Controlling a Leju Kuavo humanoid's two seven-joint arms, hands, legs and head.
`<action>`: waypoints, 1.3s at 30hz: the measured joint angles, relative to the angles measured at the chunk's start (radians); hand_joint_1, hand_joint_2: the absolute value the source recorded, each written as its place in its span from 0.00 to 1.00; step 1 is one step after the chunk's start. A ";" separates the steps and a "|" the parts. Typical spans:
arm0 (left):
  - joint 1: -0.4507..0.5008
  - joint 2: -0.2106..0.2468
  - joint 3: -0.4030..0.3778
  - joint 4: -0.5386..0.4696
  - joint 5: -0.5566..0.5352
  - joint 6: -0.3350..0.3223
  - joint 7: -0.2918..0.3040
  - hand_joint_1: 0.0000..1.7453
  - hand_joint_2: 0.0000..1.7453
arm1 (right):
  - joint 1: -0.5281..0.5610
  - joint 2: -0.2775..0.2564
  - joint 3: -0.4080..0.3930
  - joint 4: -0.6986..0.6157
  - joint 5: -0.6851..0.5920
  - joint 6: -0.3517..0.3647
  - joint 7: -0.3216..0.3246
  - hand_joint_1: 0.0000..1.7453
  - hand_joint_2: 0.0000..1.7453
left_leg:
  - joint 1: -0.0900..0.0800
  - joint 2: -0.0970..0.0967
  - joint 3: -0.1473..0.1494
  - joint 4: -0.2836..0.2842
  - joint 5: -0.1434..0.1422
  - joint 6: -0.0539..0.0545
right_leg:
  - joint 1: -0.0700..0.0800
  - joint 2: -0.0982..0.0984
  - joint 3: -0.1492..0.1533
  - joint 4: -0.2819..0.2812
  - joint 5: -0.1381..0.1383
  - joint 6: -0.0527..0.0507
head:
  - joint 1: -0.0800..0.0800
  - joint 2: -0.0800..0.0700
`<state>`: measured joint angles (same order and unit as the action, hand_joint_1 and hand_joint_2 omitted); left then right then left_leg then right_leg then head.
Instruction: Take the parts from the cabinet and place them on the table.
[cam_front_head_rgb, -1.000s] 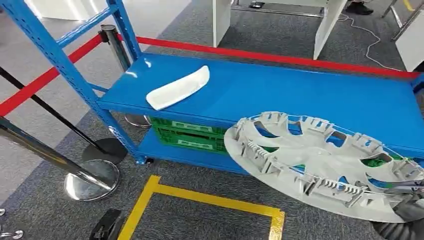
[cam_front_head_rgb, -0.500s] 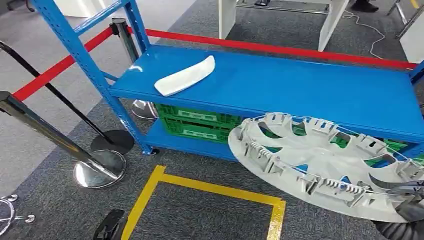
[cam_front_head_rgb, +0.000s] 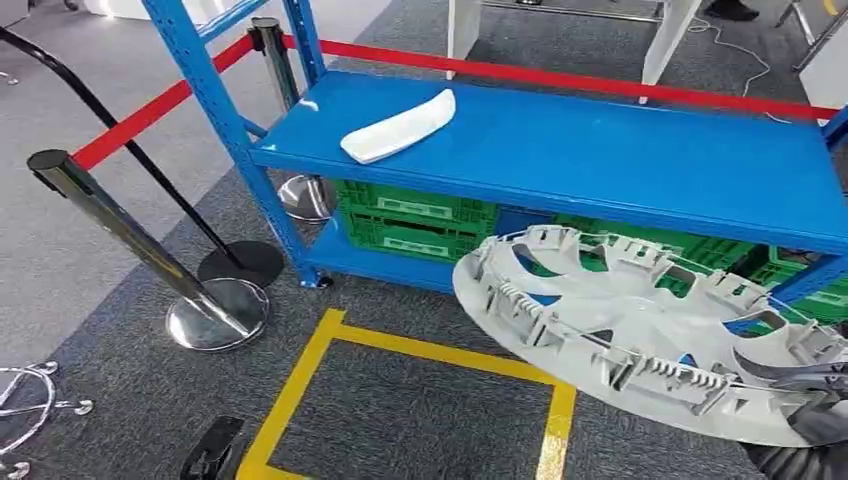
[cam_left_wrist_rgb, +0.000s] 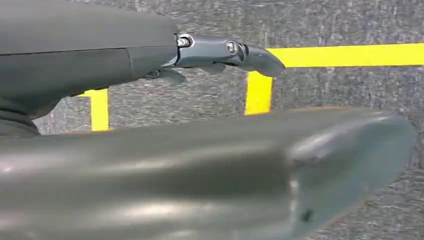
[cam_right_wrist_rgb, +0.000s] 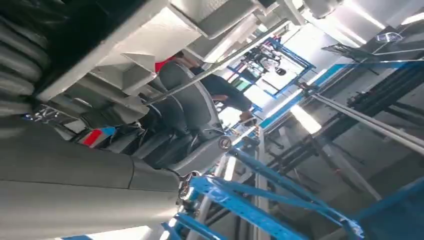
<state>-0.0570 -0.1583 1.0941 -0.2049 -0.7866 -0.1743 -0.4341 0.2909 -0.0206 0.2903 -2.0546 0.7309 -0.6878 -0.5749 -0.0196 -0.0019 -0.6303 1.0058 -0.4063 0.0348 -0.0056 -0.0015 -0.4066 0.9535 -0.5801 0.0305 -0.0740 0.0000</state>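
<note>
Grey plastic wheel cover carried tilted at lower right of head view, ribbed back side up, in front of blue cabinet. Right hand at rim's near edge, apparently gripping it; fingers curled against ribs in right wrist view. Left hand hanging over taped floor, holding nothing, fingers extended. White curved part lying on top shelf. Cover likely light, broad, slightly flexible, clips breakable; best held at rim.
</note>
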 joint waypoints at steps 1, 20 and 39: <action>0.000 0.000 0.000 0.000 0.000 0.000 0.000 0.00 0.00 | 0.003 0.000 0.000 0.000 0.000 0.000 0.000 1.00 1.00 | 0.003 0.000 0.000 -0.001 0.010 -0.005 | 0.004 0.000 -0.020 0.006 0.004 -0.003 | 0.002 0.000; 0.001 0.002 0.000 0.000 0.000 0.000 -0.012 0.00 0.00 | 0.000 -0.010 0.001 0.000 -0.030 0.000 0.021 1.00 1.00 | 0.025 0.003 0.148 -0.046 -0.109 0.003 | -0.008 -0.008 -0.220 0.072 0.113 0.018 | 0.002 0.000; 0.001 0.010 0.001 0.000 -0.003 -0.013 -0.026 0.00 0.00 | -0.012 -0.038 0.026 0.007 -0.074 0.000 0.031 1.00 1.00 | 0.019 0.005 -0.044 0.295 -0.244 -0.039 | -0.010 0.011 -0.143 0.040 0.091 -0.029 | 0.002 0.000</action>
<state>-0.0558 -0.1488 1.0948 -0.2045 -0.7900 -0.1869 -0.4597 0.2787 -0.0583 0.3166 -2.0478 0.6565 -0.6878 -0.5440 -0.0003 0.0036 -0.6743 1.3005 -0.6499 -0.0043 -0.0158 0.0092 -0.5500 0.9933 -0.4888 0.0014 -0.0721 0.0000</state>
